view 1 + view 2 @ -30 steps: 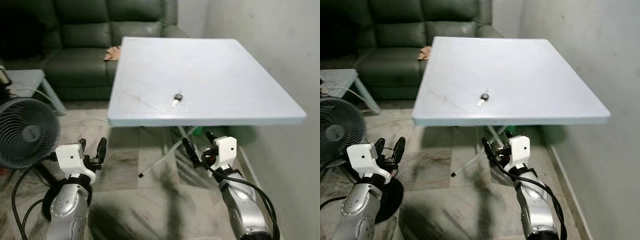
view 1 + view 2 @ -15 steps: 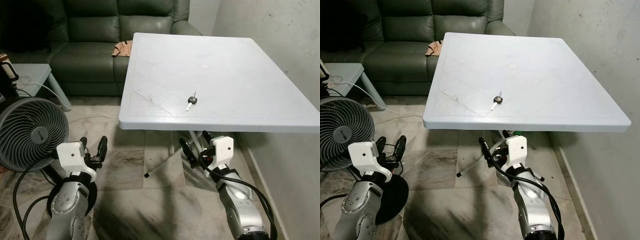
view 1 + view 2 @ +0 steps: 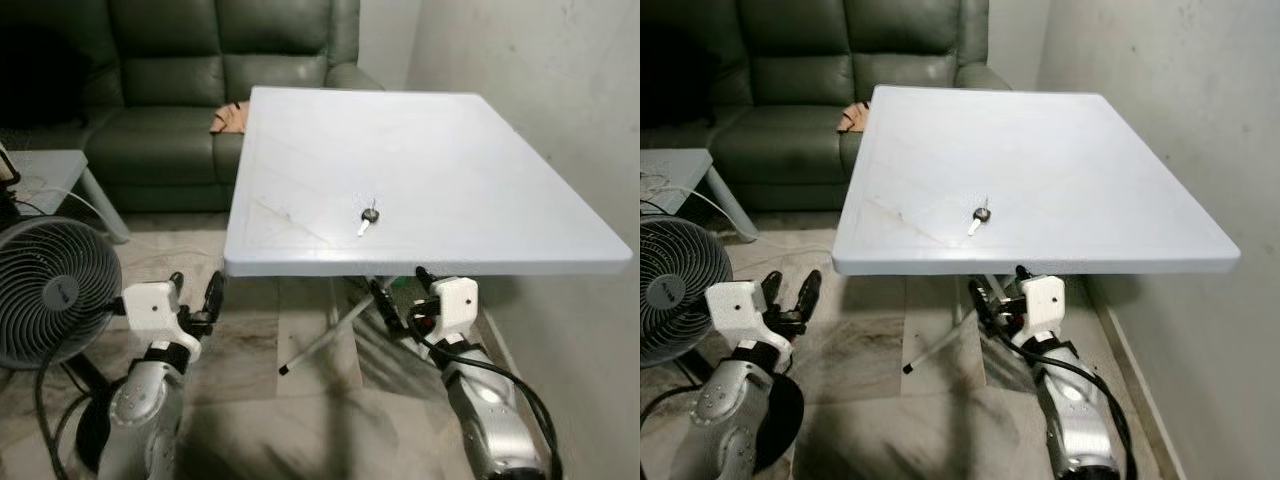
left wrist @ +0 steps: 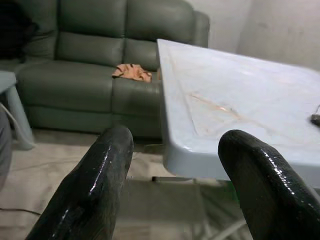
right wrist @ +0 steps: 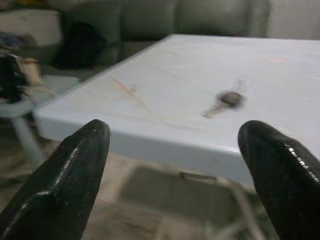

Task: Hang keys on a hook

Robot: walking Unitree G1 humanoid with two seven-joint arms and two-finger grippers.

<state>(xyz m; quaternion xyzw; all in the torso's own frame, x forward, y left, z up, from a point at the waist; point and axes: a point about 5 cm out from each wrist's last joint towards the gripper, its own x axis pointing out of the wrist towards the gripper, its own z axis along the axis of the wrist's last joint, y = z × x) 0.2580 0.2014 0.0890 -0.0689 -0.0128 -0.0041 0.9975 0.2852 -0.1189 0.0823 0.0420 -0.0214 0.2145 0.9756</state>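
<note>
Keys (image 3: 367, 217) lie flat on white table (image 3: 520, 210), near front edge. Judged light, rigid, slippery; pinch dark head. Right gripper (image 5: 175, 165) fingers spread wide, empty, in front of edge. Left gripper (image 4: 175, 185) likewise spread, empty.

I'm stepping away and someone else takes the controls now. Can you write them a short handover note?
Left hand: open, holding nothing, low in front of the table's near edge.
Right hand: open, holding nothing, just in front of the near edge.
Keys: lying on the white table, near its front edge, nearer the right hand.
Hook: I cannot point to one from here.
Done: the robot stands at the table.
Left: pick up the keys, find the hook, hang them.
</note>
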